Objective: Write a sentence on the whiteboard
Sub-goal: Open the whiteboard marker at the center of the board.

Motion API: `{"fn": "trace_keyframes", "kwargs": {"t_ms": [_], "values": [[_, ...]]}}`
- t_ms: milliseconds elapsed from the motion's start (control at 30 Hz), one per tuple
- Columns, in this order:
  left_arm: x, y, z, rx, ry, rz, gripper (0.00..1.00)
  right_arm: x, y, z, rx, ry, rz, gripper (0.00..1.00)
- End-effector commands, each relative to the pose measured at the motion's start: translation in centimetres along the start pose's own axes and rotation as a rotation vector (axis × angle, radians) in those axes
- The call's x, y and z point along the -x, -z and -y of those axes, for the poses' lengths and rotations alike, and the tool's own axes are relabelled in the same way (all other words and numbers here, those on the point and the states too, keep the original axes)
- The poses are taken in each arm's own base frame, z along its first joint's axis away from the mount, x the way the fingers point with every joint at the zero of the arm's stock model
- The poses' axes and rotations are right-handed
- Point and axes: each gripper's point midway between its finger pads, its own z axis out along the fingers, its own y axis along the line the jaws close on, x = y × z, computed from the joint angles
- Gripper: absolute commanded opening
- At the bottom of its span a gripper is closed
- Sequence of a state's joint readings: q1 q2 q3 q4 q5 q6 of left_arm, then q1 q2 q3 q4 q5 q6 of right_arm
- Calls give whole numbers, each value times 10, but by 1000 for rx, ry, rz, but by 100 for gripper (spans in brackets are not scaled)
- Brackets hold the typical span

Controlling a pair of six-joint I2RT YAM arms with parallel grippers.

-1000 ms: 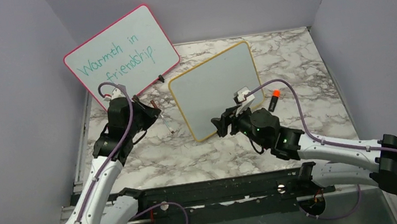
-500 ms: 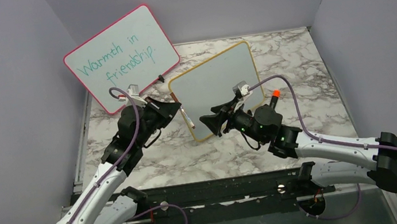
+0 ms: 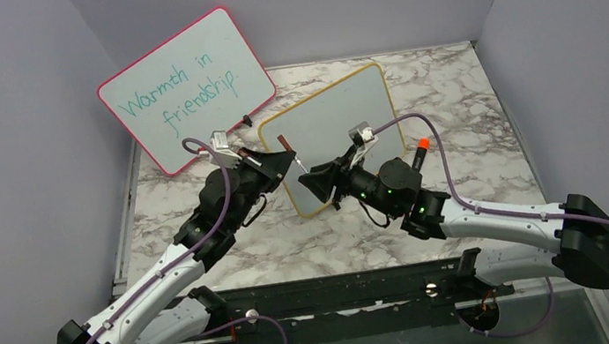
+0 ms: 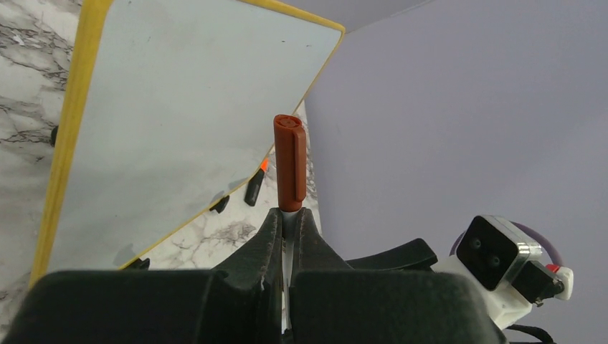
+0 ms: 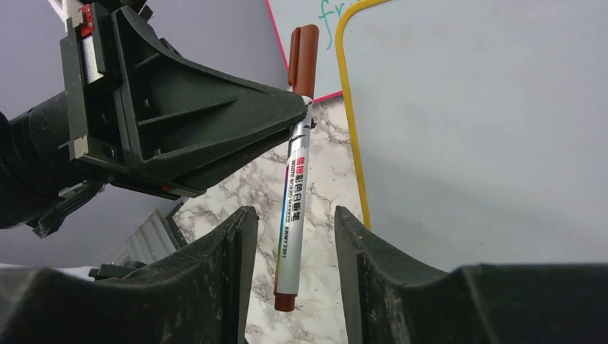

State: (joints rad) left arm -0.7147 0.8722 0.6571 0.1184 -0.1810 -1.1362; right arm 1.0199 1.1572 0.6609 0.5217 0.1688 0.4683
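Observation:
The whiteboard [image 3: 340, 127] with the yellow frame leans upright mid-table, and its face [image 5: 487, 129] is blank, with no sentence showing on it. My left gripper [image 3: 288, 162] is shut on a white marker [image 5: 292, 193] just below its red-brown cap [image 4: 290, 161], and it holds the marker in the air in front of the board's left edge. My right gripper [image 5: 294, 222] faces it, open. One finger stands on each side of the marker's tail end with a gap on both sides, so neither touches it.
A larger pink-framed board [image 3: 183, 86] with teal writing leans at the back left. A second marker with an orange cap [image 3: 420, 155] lies on the marble table [image 3: 469, 97] beside the yellow board's right edge. Grey walls close in on both sides.
My left arm has swung right and forward, carrying the marker up to the right gripper. The right gripper has turned left to meet it and its jaws have narrowed around the marker's tail.

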Motion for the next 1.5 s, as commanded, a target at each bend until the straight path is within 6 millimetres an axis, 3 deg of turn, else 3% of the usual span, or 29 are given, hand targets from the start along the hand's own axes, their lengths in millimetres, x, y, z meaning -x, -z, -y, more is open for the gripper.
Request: {"fn": "trace_keyframes", "kwargs": {"t_ms": [0,300,333,400,633,733,867,1033,1167,1300,1467], "values": [[11,-2,16,-53,34,75,0,20,-6,-15,36,-44,60,45],[7,-3,8,-37,56,75,0,21,-4,-15,42,-36,64,11],[7,-3,6,-31,50,74,4,20,-3,-14,40,-28,59,7],[6,-2,2,-18,32,75,14,18,-1,-13,36,-13,48,1],[11,7,-13,36,-235,70,81,2,10,-2,-6,44,-49,1],[18,14,-20,80,-373,70,93,-5,18,2,-18,89,-113,1],[23,23,-26,133,-524,29,97,-12,28,8,-33,151,-182,1],[21,26,-19,114,-699,-45,97,-16,37,1,9,213,-266,1],[36,34,-20,135,-894,-49,96,-18,43,3,5,250,-328,1],[38,43,-10,66,-1057,-83,99,-15,50,12,-23,290,-377,1],[24,48,0,-141,-1305,-104,99,-12,61,20,-39,314,-451,1]]}}
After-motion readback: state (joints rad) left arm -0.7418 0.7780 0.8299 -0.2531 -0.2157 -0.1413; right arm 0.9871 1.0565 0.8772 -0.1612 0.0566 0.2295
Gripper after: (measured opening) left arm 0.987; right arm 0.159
